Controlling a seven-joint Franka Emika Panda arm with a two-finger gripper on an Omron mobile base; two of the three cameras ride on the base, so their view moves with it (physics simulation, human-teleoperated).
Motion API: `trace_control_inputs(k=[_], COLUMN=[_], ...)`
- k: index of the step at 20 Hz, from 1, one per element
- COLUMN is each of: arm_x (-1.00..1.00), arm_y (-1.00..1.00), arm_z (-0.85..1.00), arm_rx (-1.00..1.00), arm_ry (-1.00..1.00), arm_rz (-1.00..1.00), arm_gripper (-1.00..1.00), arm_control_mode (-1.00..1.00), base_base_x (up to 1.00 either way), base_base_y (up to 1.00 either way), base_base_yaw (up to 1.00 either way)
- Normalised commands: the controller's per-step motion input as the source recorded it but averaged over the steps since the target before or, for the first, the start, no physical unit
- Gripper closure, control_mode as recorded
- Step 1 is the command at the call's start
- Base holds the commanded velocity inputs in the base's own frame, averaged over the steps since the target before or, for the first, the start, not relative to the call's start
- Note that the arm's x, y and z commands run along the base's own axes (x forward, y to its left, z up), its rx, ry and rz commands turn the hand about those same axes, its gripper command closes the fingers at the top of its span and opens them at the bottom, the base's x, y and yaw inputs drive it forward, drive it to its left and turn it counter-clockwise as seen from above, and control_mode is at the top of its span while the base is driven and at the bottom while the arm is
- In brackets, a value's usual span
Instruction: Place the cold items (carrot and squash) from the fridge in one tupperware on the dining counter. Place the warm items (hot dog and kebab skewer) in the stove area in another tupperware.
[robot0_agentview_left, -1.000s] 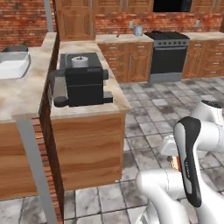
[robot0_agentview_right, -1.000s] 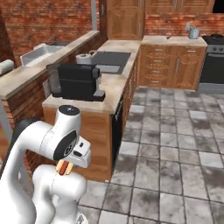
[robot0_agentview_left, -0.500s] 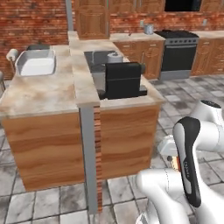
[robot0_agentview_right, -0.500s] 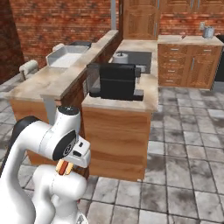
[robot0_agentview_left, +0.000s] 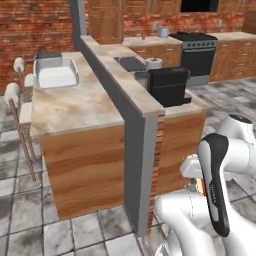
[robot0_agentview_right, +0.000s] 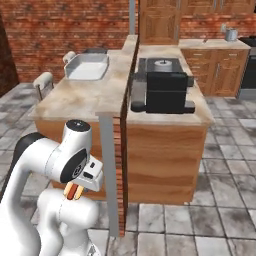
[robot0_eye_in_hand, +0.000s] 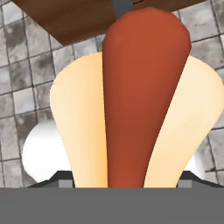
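In the left base view, stools (robot0_agentview_left: 19, 92) stood at 9 o'clock beside the dining counter (robot0_agentview_left: 75, 107), with a white tupperware (robot0_agentview_left: 56, 74) on its far end at 11 o'clock. A raised beige-topped divider (robot0_agentview_left: 117, 80) ran between that counter and the lower one, ending in a brick-faced post at centre. Just right of it a black coffee machine (robot0_agentview_left: 169, 86) sat on the lower counter, a stove (robot0_agentview_left: 199, 52) behind it at 1 o'clock. The arm filled 5 o'clock, folded low in front of the counter end; the gripper (robot0_agentview_left: 200, 186) was tucked under the wrist, clamped on the hot dog (robot0_agentview_left: 201, 187), a sliver of which showed there. In the right base view the hot dog (robot0_agentview_right: 73, 190) hung at 8 o'clock below the wrist, the post just to its right. In the hand view the hot dog (robot0_eye_in_hand: 142, 100) stood between the tips, floor tiles behind
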Motion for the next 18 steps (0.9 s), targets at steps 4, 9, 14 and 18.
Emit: trace_control_inputs(k=[4,9,14,18], arm_x=[0.0,0.0,0.0,0.0], arm_y=[0.0,0.0,0.0,0.0], arm_z=[0.0,0.0,0.0,0.0], arm_rx=[0.0,0.0,0.0,0.0], arm_ry=[0.0,0.0,0.0,0.0], arm_rz=[0.0,0.0,0.0,0.0], arm_gripper=[1.0,1.0,1.0,1.0], arm_control_mode=[1.0,1.0,1.0,1.0], base_base_x=[-0.08,0.0,0.01,0.28], base_base_y=[1.0,1.0,0.93,0.97], base_base_yaw=[-0.34,-0.35,-0.4,-0.34])
